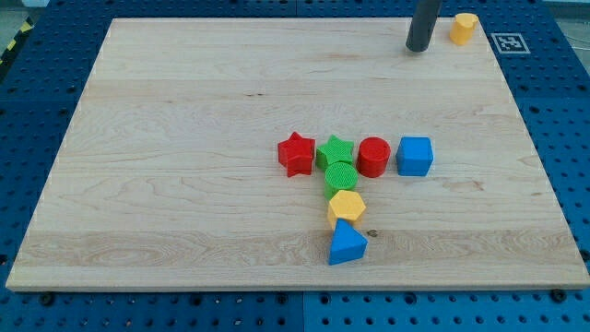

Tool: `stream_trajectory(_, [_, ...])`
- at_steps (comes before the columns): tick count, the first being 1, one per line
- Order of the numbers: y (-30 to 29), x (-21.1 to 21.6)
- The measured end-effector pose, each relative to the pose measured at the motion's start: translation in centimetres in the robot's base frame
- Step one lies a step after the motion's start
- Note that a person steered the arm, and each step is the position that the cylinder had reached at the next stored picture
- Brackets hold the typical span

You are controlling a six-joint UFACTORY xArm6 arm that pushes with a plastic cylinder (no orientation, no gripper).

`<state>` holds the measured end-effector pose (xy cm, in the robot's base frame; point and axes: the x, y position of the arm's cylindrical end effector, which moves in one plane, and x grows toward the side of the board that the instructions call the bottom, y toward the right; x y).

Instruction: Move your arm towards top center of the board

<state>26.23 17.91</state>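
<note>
My tip (418, 49), the lower end of the upright dark rod, rests near the pale wooden board's (184, 111) top right. It touches nothing, with a small yellow hexagonal block (464, 28) just beside it; I have no fingers.

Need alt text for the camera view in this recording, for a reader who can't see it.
My tip rests near the wooden board's top right, just left of a lone yellow block. Mid-board, a red star, green star, red cylinder and blue cube form a row; a green cylinder, yellow hexagon and blue triangle descend from it.
</note>
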Motion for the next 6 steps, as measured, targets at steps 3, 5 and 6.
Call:
stream_trajectory(3, [-2.0, 0.0])
stream_trajectory(5, [-3.4, 0.0])
stream_trajectory(6, [-4.5, 0.0])
